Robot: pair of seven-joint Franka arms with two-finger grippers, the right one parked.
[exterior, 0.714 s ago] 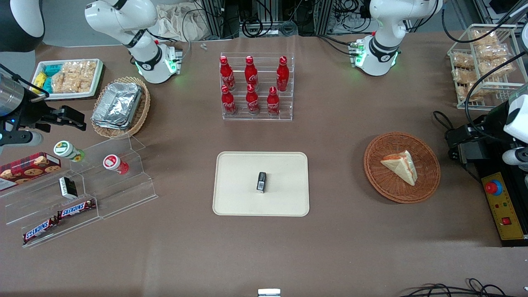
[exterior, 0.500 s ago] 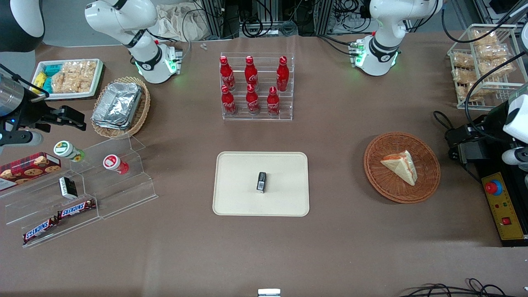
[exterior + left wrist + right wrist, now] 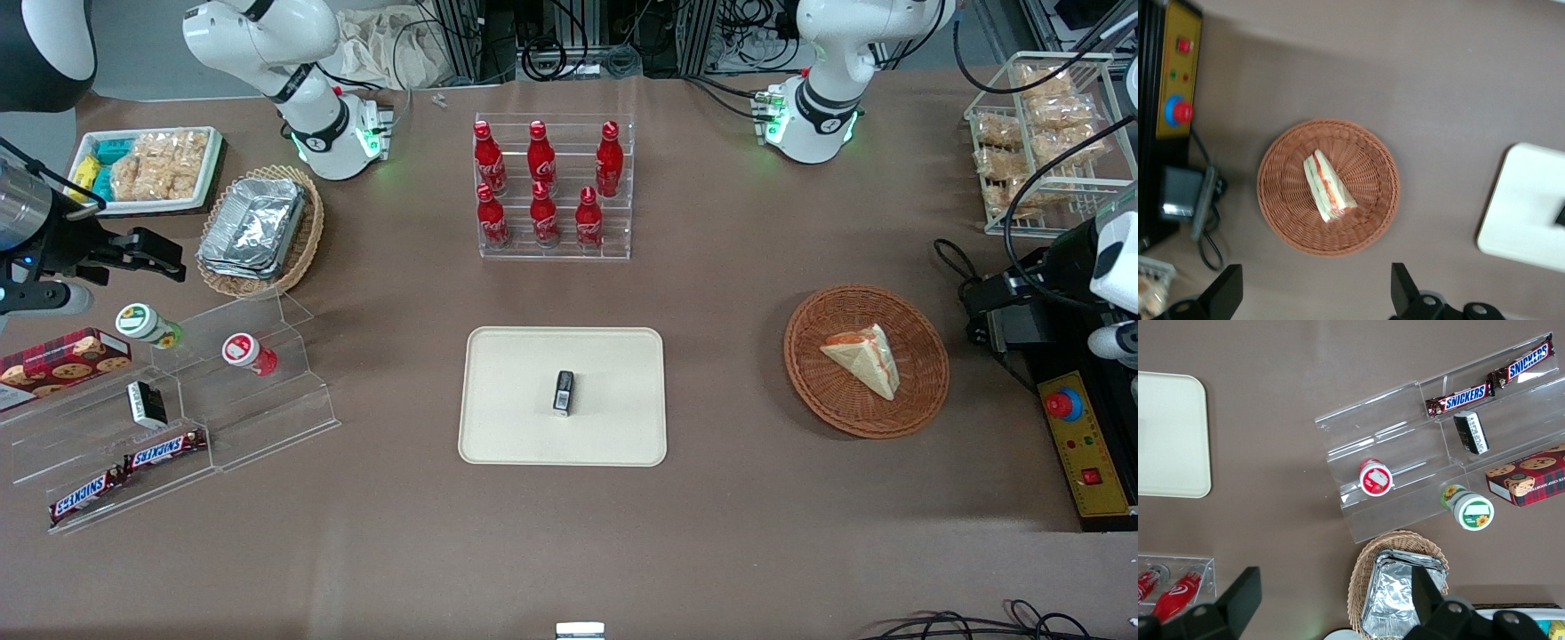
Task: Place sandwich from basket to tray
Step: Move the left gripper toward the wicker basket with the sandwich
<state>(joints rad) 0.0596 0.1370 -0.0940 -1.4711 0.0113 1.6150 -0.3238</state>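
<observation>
The sandwich (image 3: pixel 864 360), a pale bread wedge with an orange-red filling edge, lies in the round reddish-brown wicker basket (image 3: pixel 831 404). Both show in the left wrist view: the sandwich (image 3: pixel 1328 187) in the middle of the basket (image 3: pixel 1285 213). The cream-beige tray (image 3: pixel 507 427) lies at the table's middle, toward the parked arm from the basket, and its corner shows in the wrist view (image 3: pixel 1528 207). My left gripper (image 3: pixel 975 313) is open and empty, beside the basket toward the working arm's end, high above the table (image 3: pixel 1315 297).
A small black packet (image 3: pixel 563 393) lies on the tray. A yellow control box with a red button (image 3: pixel 1080 436) and cables sit by the gripper. A rack of red bottles (image 3: pixel 551 187) stands farther from the camera than the tray. Snack shelves (image 3: pixel 169 418) lie toward the parked arm's end.
The left arm's wrist has shifted slightly near the table's edge. The sandwich, basket and tray have not moved.
</observation>
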